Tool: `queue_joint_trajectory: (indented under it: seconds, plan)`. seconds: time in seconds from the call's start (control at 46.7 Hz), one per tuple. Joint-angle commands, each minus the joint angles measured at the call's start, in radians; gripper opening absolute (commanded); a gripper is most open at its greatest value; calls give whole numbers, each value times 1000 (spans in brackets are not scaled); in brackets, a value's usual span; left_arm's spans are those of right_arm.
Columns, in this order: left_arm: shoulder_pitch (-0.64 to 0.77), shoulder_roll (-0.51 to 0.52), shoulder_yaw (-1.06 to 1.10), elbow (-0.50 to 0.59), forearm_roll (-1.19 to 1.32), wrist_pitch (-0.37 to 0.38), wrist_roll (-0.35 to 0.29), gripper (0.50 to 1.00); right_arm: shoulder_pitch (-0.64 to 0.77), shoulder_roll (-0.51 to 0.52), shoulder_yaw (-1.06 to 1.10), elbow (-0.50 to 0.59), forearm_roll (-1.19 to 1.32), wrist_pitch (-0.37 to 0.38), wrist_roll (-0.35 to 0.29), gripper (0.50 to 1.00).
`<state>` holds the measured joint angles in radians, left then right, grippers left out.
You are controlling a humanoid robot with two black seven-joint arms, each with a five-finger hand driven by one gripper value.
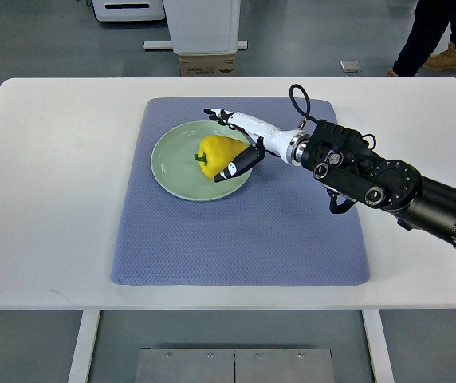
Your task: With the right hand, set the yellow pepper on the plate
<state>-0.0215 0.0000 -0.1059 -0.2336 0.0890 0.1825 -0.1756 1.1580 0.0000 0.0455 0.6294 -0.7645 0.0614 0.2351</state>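
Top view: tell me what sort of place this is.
Probably a robotics lab or test workshop, not a kitchen. A plain white table stands on a bare grey floor, white equipment sits behind it, and a person's legs in work boots stand by while the right hand works at a plate.

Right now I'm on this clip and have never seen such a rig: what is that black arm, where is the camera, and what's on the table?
There is one picture, taken from the robot's own side and looking steeply down. The black jointed arm entering from the right edge is a humanoid robot's right arm, ending in the right hand, white and black with fingers. A white table carries a blue-grey mat, and on it a pale green plate. A yellow pepper sits on the plate. The fingers reach around it, but I cannot tell whether they grip it or have let go. The left arm is not in view. A person's legs show at top right.
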Motion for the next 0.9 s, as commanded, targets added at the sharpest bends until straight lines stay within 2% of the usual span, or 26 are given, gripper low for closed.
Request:
queue_joint_trajectory:
  seconds: [0.0, 0.386, 0.514, 0.879]
  plan:
    - [0, 0, 0, -1, 0, 0, -1, 1000, 3, 0, 16, -1, 16, 0, 0, 1000]
    - [0, 0, 0, 0, 0, 0, -1, 1000, -9, 0, 184, 0, 82, 0, -20, 998]
    - [0, 0, 0, 0, 0, 0, 1, 1000, -37, -44, 250, -2, 117, -5, -20, 998]
    - [0, 0, 0, -1, 0, 0, 1, 1000, -139, -115, 470, -13, 188, -91, -34, 998]
